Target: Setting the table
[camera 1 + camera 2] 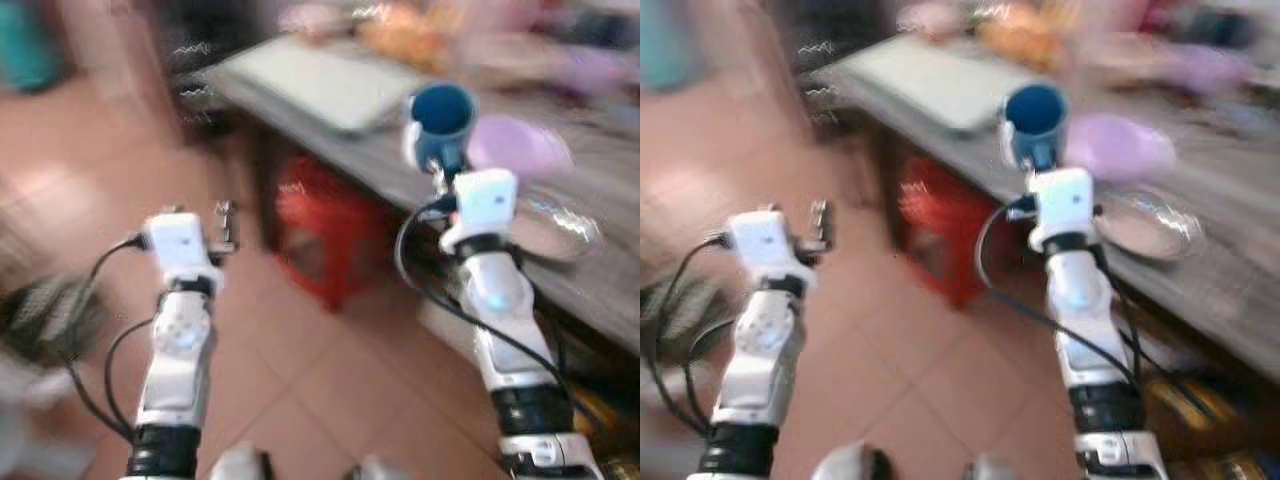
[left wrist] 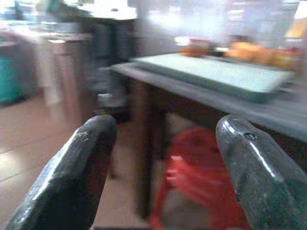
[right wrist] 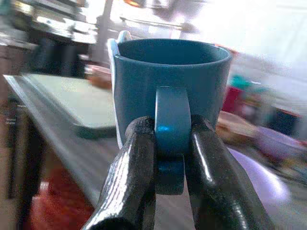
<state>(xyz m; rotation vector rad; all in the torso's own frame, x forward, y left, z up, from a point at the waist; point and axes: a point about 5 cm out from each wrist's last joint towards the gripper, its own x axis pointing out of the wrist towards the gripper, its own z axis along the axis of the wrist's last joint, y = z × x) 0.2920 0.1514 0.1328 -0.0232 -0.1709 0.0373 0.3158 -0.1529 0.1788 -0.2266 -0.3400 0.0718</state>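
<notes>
A tiled floor point(image 1: 300, 380) of reddish-brown squares spread below the robot, blurred in the head views. Along the right ran a long grey table point(image 1: 590, 290), its edge slanting away toward the back. On its far end lay a pale green tray point(image 1: 320, 80), flat and wide, with blurred orange and pink items behind it that could not be made out. Under the table stood a red plastic stool point(image 1: 320, 225). Nearer the robot, a clear glass plate point(image 1: 560, 225) rested on the table, and just beyond it sat a lilac bowl point(image 1: 520, 145).

The right end effector point(image 3: 165, 148) was raised over the table's edge, its two black fingers point(image 3: 129, 182) clamped on the handle of a blue mug point(image 3: 172, 81). The mug was held upright in the air above the table, between the tray and the lilac bowl, its mouth open upward.

The left end effector point(image 2: 165, 158) was out over the floor, well apart from the table, its fingers spread wide with nothing between them, pointing toward the stool.
</notes>
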